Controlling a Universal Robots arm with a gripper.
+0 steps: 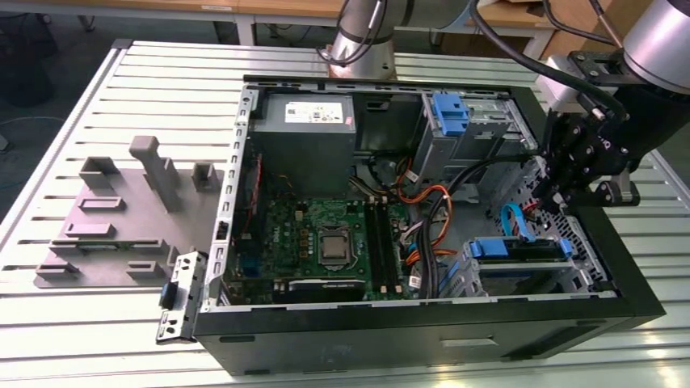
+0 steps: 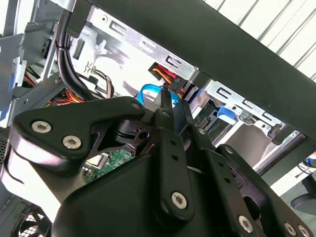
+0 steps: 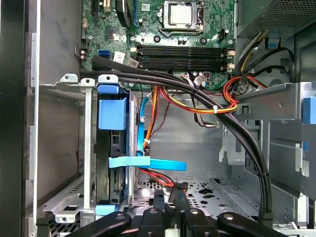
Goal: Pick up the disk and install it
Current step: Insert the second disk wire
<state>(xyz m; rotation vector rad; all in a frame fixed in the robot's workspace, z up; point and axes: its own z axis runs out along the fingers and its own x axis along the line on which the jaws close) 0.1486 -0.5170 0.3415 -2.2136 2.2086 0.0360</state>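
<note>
The black two-fingered tool (image 3: 169,196) hangs inside the open black computer case (image 1: 431,343), its fingers nearly together and holding nothing. The flat, blue-framed disk (image 3: 112,148) stands on edge in the grey metal drive cage (image 3: 64,85) (apparently seated), just beside the tool. In the exterior view its long axis runs left to right.

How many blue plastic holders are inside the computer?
2. One blue drive carrier sits at the far end of the computer case, to the exterior view's right of the power supply; the other sits at its near end. Others may be hidden.
</note>
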